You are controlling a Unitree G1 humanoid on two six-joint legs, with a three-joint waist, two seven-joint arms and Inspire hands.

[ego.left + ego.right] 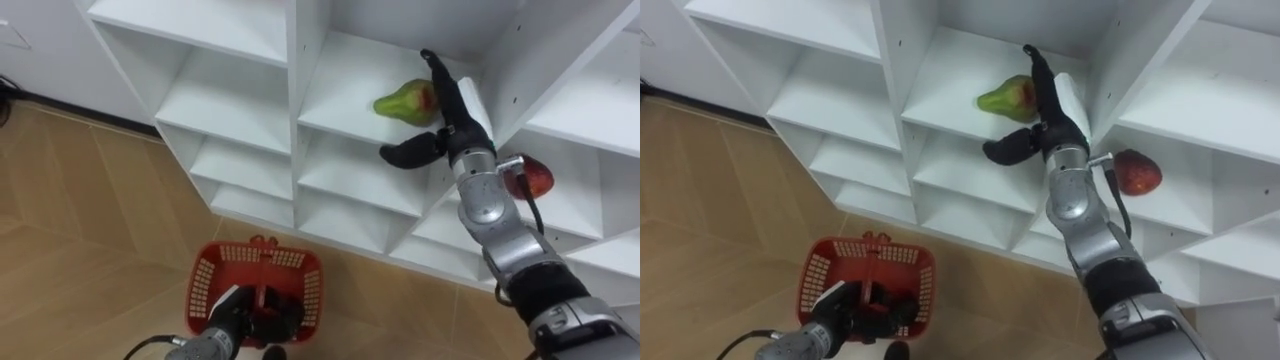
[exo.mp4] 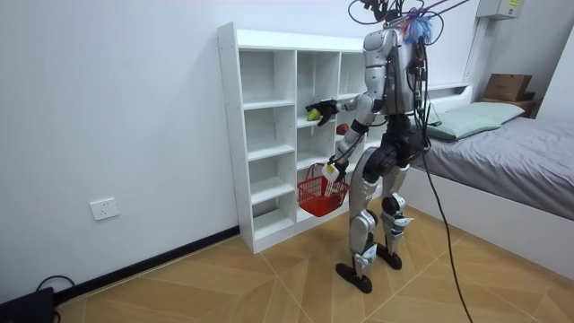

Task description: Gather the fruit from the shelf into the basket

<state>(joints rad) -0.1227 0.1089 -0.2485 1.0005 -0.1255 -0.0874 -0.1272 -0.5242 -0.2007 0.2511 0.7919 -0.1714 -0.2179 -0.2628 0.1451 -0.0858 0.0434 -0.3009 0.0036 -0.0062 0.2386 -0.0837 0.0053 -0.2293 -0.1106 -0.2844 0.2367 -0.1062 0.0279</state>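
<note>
My right hand's fingers (image 1: 440, 80) are reaching straight up along the right side of the green pear (image 1: 400, 102), which has a red blush, and I cannot tell whether they are touching it. The thumb is spreading wide below, out in front of the shelf edge, so the right hand (image 1: 455, 122) is released and grasping nothing. The pear is lying on a shelf in the middle column of the white closet (image 1: 310, 50). A red fruit (image 1: 530, 178) is sitting in the next compartment to the right, one shelf lower, just behind my right wrist. My left hand (image 1: 232, 318) is hanging low with its fingers clenched on the handle of the red basket (image 1: 205, 275), above the wooden floor (image 1: 80, 200). I am standing upright facing the closet, with a bed (image 2: 520, 144) behind me.
</note>
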